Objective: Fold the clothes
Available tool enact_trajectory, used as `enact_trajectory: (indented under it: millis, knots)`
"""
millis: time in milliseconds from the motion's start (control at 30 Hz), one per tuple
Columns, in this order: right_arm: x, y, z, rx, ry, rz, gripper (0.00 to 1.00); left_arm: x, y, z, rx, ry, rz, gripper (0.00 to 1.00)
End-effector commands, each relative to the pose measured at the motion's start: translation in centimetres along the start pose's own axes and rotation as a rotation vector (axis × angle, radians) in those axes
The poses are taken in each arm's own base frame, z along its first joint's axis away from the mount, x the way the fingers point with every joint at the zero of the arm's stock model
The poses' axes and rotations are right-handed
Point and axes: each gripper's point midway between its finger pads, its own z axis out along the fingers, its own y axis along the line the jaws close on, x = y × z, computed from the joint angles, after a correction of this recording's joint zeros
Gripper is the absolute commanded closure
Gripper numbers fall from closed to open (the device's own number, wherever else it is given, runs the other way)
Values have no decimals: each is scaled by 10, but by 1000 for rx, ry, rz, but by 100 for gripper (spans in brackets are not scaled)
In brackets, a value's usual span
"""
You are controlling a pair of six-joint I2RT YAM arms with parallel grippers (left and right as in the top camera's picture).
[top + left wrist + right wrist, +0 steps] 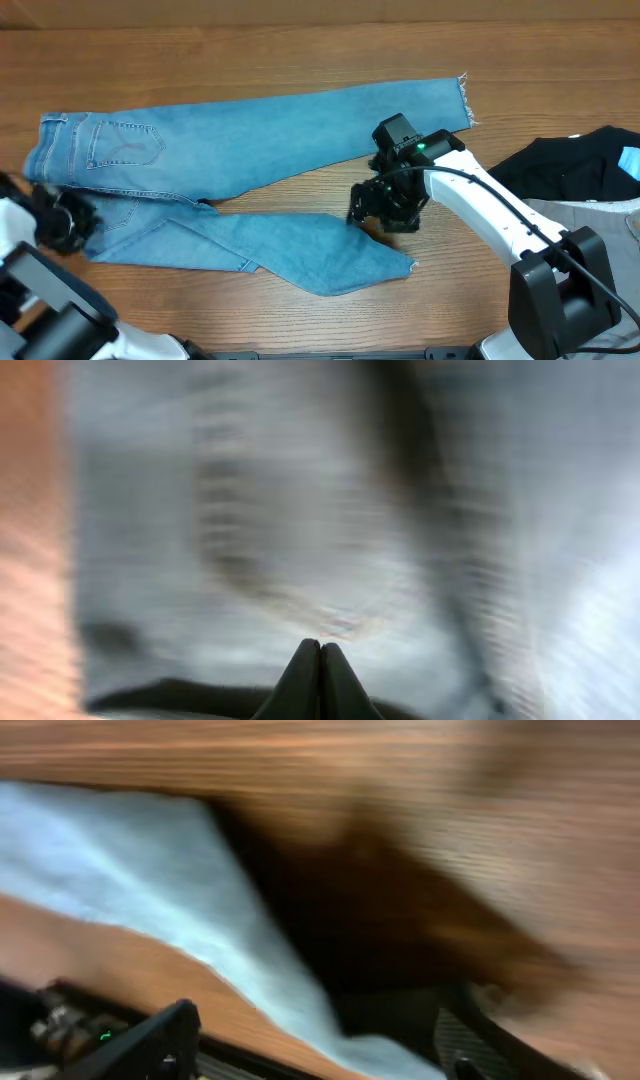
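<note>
The light-blue jeans [250,130] lie spread on the wooden table, waist at the left. The upper leg reaches right to a frayed hem; the lower leg is folded over and ends near the middle. My left gripper [68,220] is at the waist's lower left corner. In the left wrist view its jaws [321,645] are shut, tips together, with blurred denim [300,510] just beyond them. My right gripper [385,215] hovers at the lower leg's end. In the right wrist view its fingers [315,1030] are open wide, with denim [150,860] running between them.
A black garment [580,165] lies at the right edge, with a plain grey garment [590,215] below it. The bare wooden table [300,50] shows behind the jeans and between the two legs.
</note>
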Motion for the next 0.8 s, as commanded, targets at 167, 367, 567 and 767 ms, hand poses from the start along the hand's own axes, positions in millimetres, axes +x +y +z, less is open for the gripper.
enact_trajectory:
  millis: [167,367,567,767]
  knots:
    - [22,-37,3,140,52,385,0,4,-82,-32,117,-122,356,89]
    - [39,-36,24,76,139,474,0,16,-98,-23,86,-101,438,88]
    - [50,-31,46,-21,197,446,14,15,-99,-21,58,-110,453,87]
    - [24,-33,44,-37,96,357,88,15,-98,-21,56,-110,453,87]
